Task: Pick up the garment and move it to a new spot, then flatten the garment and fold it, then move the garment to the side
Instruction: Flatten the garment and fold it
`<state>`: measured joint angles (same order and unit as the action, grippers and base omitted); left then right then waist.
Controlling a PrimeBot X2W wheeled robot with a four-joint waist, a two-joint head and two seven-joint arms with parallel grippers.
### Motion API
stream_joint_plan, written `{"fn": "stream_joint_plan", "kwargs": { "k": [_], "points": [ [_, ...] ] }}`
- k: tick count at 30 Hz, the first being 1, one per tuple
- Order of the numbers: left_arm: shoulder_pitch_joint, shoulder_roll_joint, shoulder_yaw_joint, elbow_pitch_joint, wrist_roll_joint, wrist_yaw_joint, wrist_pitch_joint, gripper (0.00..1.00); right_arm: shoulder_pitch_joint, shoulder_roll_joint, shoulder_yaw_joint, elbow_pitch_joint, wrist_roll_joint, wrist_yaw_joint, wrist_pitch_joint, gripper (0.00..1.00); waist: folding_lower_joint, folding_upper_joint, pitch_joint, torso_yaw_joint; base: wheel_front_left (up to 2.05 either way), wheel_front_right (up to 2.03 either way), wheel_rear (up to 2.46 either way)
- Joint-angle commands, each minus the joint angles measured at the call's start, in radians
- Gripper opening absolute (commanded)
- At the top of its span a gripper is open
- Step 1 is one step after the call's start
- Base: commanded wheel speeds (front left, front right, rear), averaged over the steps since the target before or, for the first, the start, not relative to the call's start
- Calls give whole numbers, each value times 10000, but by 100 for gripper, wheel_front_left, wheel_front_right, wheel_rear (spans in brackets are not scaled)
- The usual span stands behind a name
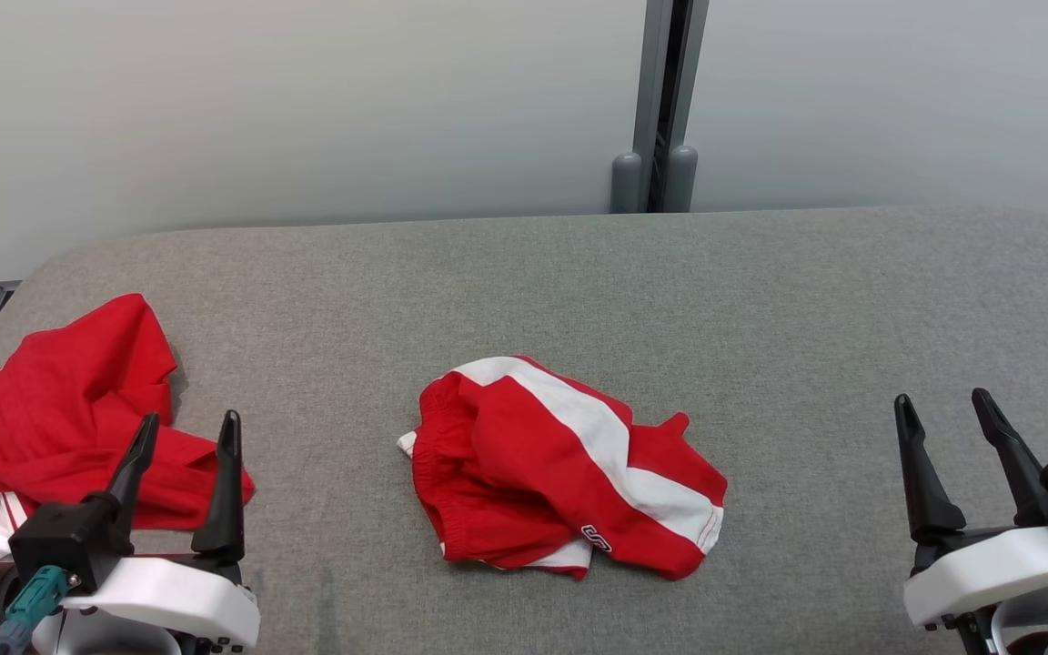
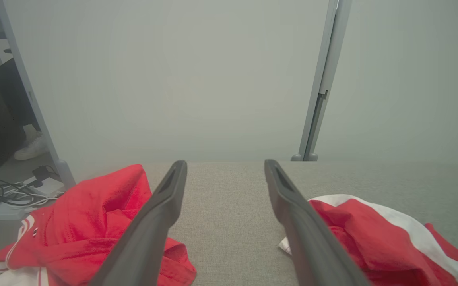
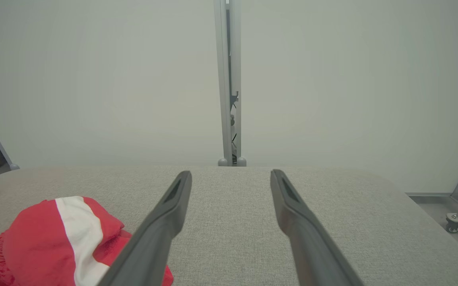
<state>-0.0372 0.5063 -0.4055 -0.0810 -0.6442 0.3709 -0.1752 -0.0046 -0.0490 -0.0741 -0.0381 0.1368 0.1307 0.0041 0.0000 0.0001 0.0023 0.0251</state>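
holding both pairs of jaws spread and empty, i have the left pair at the near left of the grey worktop [image 1: 579,273] and the right pair at the near right. the garment [image 1: 569,468], red with a white stripe, lies crumpled mid-worktop, between them, touching neither. a second red heap [image 1: 78,409] lies beside my left jaws

Support: grey fabric-covered table [image 1: 760,300], flat top, rounded corners.
Item 1: red/white shorts [image 1: 569,473], crumpled, at ctr of table, elastic waistband toward left.
Item 2: red top [image 1: 69,409] w/ white trim, bunched, at left end, reaching the table's left edge.
Items 1 & 2 lie well apart, not touching.
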Motion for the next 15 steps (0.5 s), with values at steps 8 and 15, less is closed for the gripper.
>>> {"fn": "stream_joint_plan", "kwargs": {
  "k": [8,15],
  "points": [
    [-125,-13,-9,60,-57,75,55,100,65,-40,-10,-31,16,0,46,100,0,-1,52,13,0,0,0],
    [-396,-30,-56,22,-88,-11,140,100,19,-40,-11,-44,29,0,38,100,0,-1,140,28,0,0,0]
  ]
}}
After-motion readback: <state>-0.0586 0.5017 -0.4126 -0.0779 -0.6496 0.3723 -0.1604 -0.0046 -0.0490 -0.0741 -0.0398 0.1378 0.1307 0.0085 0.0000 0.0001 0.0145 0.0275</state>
